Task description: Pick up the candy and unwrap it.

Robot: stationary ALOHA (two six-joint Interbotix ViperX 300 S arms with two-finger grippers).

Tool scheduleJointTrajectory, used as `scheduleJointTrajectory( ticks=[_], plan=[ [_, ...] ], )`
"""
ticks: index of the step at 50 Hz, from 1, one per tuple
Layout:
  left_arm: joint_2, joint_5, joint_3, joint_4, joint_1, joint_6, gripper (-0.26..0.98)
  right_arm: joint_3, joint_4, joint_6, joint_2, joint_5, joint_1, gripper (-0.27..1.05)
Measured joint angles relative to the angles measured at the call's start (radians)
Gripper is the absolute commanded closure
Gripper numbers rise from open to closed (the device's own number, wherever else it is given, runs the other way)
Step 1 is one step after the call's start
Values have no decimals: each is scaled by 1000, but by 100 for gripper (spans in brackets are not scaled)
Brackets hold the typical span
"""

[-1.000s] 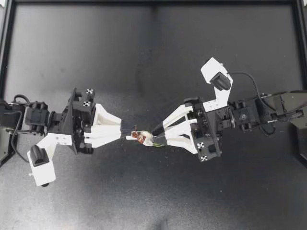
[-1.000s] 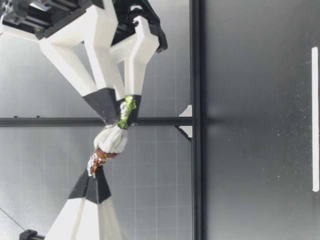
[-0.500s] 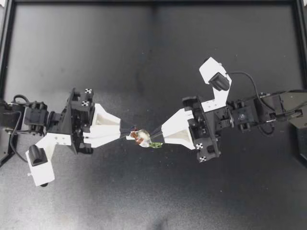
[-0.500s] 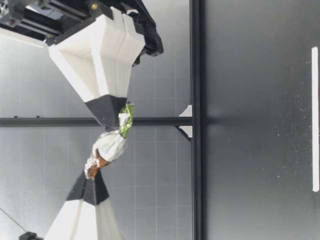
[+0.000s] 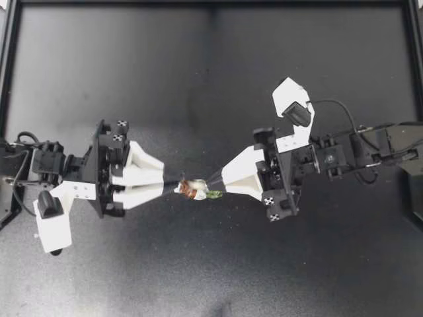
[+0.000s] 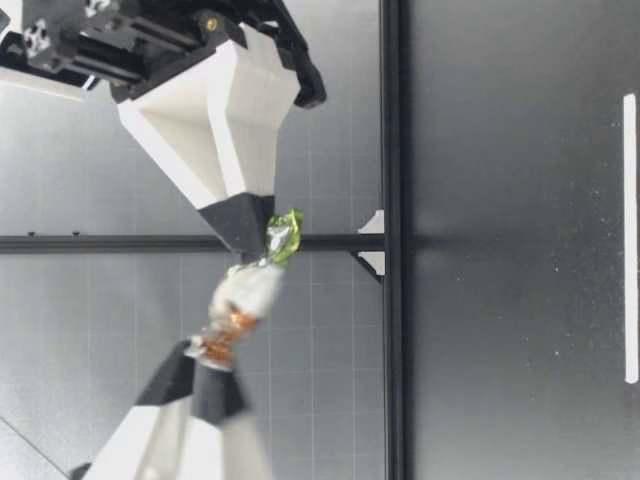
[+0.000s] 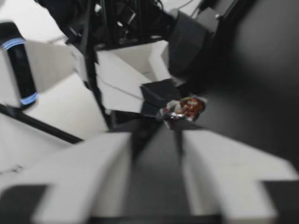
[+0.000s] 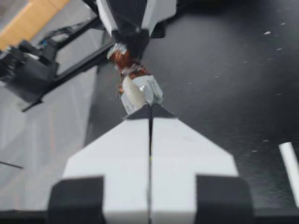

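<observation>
Foil and all, held the candy point(image 5: 195, 191) aloft between the tips, left gripper point(image 5: 177, 188) opening to let go of its brown tail, right gripper point(image 5: 213, 192) on the green. Looked mid-unwrap; wanted a counter-twist and pull next.

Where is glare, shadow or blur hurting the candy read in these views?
Top view: soft sheen on the table, no hard shadows; candy is small between my left gripper and right gripper. Low view: left gripper smeared, wrapper foil glinting. Left wrist view: own gripper blurred up close, candy readable ahead. Right wrist view: candy clearest, no glare.
</observation>
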Motion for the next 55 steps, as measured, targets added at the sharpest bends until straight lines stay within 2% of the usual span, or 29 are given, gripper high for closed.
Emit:
scheduleJointTrajectory(
  ticks=[3,11,17,24,29,40,55],
  plan=[
    [0,0,8,-12,-2,-61,10,0,0,-34,-9,32,-3,99],
    [0,12,44,-91,-2,-327,12,-20,0,-172,-43,175,-11,99],
    [18,48,49,-120,-3,-601,10,-57,-3,-318,-64,336,-11,99],
    [54,89,11,-138,-2,-988,10,-110,-12,-509,-71,535,-11,99],
    [98,97,-28,-140,-2,-1155,10,-156,-12,-609,-58,643,-9,99],
    [190,98,-104,-179,3,-1192,10,-189,-18,-627,-11,684,6,99],
    [199,98,-112,-201,40,-1184,10,-192,-20,-620,-11,686,61,99]
  ],
)
